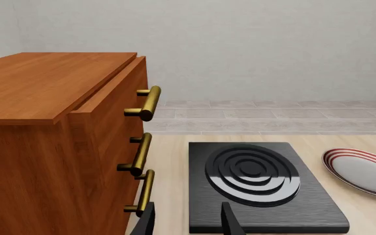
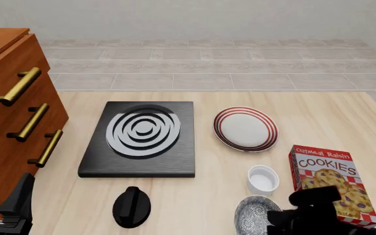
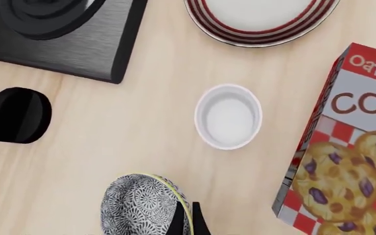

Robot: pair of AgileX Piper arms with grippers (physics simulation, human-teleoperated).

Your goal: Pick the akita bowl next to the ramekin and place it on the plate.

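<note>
Pale wooden table (image 2: 318, 117) under a grey wall, tiled floor beyond its far edge.

Only in the front view: whole layout, with akita bowl (image 2: 253, 214) at the near edge, right of centre, ramekin (image 2: 263, 178) just beyond it, plate (image 2: 245, 129) farther in, cookie box (image 2: 332, 176) toward the right edge.

Only in the left wrist view: wooden drawer unit (image 1: 51, 137) close up, black burner slab (image 1: 260, 186) beside it.

Bowl upright, mouth up; round, no long axis.

Right gripper (image 3: 186, 218) pinched onto the bowl's rim. Left gripper (image 1: 188, 220) spread apart, holding nothing, near the table's left near corner.
</note>
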